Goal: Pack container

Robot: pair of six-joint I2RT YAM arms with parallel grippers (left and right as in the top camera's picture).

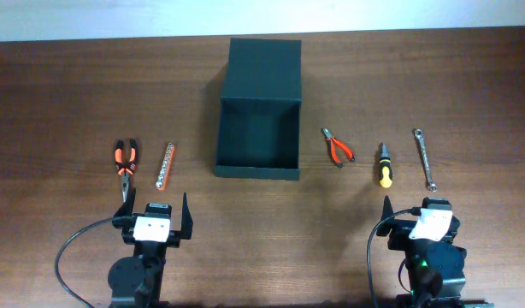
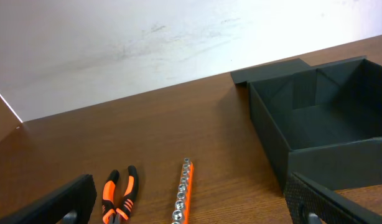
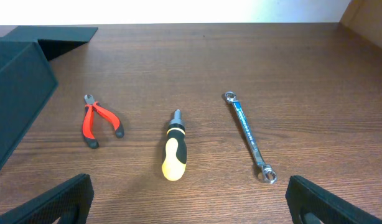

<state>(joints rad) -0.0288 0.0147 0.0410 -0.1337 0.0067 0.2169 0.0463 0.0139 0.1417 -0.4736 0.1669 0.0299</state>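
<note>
The dark green-black container [image 1: 256, 137] stands open at the table's middle, its lid [image 1: 264, 70] folded back flat behind it; it also shows in the left wrist view [image 2: 321, 124] and at the left edge of the right wrist view [image 3: 17, 93]. Left of it lie orange-black pliers [image 1: 125, 162] [image 2: 119, 196] and an orange socket rail [image 1: 166, 164] [image 2: 183, 193]. Right of it lie small red pliers [image 1: 337, 148] [image 3: 99, 121], a yellow-black screwdriver [image 1: 383, 165] [image 3: 175, 152] and a steel wrench [image 1: 426, 158] [image 3: 249, 137]. My left gripper [image 1: 156, 214] [image 2: 191, 211] and right gripper [image 1: 416, 214] [image 3: 191, 208] are open and empty near the front edge.
The wooden table [image 1: 57, 103] ends at a pale wall [image 2: 116, 43] behind the container. Black cables [image 1: 70, 248] run from both arm bases at the front.
</note>
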